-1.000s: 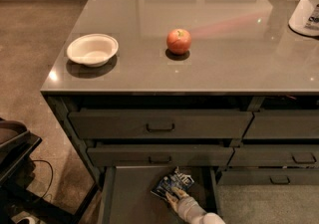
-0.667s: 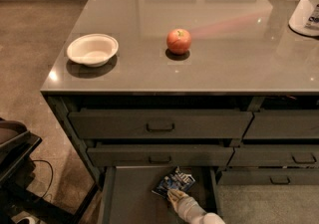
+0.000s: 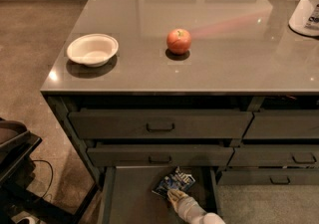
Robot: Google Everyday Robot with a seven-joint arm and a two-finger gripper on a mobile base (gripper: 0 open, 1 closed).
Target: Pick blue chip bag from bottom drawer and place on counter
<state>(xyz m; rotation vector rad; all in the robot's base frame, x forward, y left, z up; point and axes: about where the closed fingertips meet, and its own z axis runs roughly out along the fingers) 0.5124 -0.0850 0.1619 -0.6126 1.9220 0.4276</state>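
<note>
Down inside the bottom drawer (image 3: 130, 199) with the tool (image 3: 175, 198), pale and yellowish at the tip. Closed, but impossible to tell whether anything is gripped. Tip right at the near edge of the blue chip bag (image 3: 175, 180), seemingly touching it. Behind the tool, a light-coloured arm (image 3: 198, 214), slanting in from the bottom edge of the view, lower right to upper left, cut off there.

Blue chip bag lying on the flat grey drawer floor, toward the right side and the back, just below the front of the drawer above. Crinkled, dark blue with white patches. Bottom drawer pulled out toward the camera, thin walls on either side.

Above it, two drawers with handles: middle drawer (image 3: 159, 156), then top drawer (image 3: 160, 124).

On the table (image 3: 224, 68), glossy and grey-brown: a red-orange apple (image 3: 179, 41) near the middle; a white bowl (image 3: 92, 49) toward the left corner, well apart from the apple; a white container (image 3: 306, 6) at the far right, partly cut off by the edge of the view. Left of the cabinet, brownish floor (image 3: 35, 58) and dark equipment (image 3: 15, 163) at the lower left.
</note>
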